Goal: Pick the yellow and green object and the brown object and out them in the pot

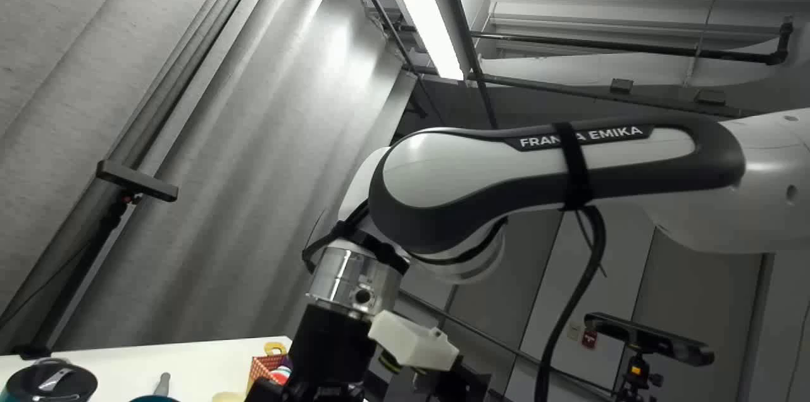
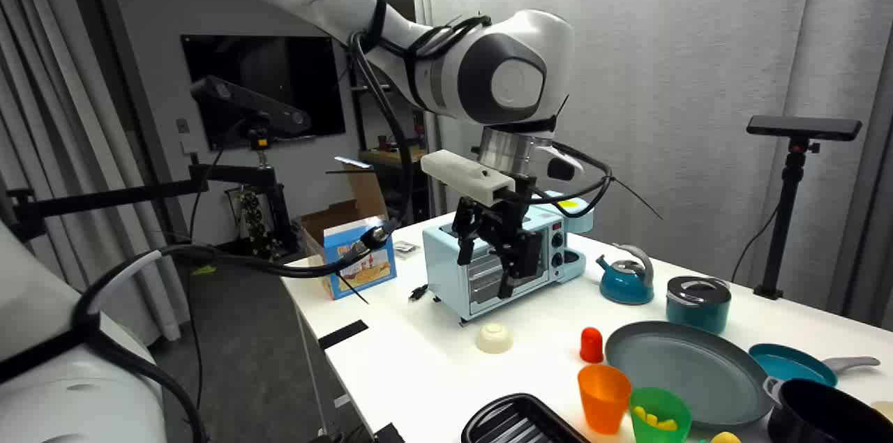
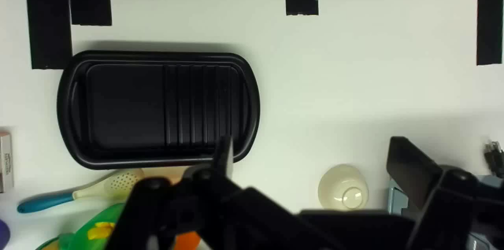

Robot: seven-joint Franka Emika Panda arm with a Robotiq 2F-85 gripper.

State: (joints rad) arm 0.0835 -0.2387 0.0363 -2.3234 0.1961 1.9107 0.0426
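Note:
My gripper [image 3: 311, 151] is open and empty. In an exterior view the gripper [image 2: 485, 272] hangs above the table in front of the light blue toaster oven [image 2: 446, 268]. A dark pot [image 2: 776, 422] stands uncovered at the lower right; a teal pot [image 2: 698, 314] with its lid on stands farther back. A green cup [image 2: 659, 429] holds yellow pieces [image 2: 659, 422]; both also show at the wrist view's lower left. A yellow rounded thing [image 2: 725, 437] is cut off at the lower edge; I cannot tell whether it is the yellow and green object. The only clearly brown object I see is a cardboard box.
An upturned cream bowl [image 3: 342, 187] lies below the gripper. A black tray [image 3: 256, 104] lies near the table's edge. An orange cup [image 2: 603, 401], a red piece [image 2: 591, 345], a grey plate [image 2: 687, 366], a teal pan [image 2: 788, 363] and a kettle [image 2: 626, 282] stand on the table.

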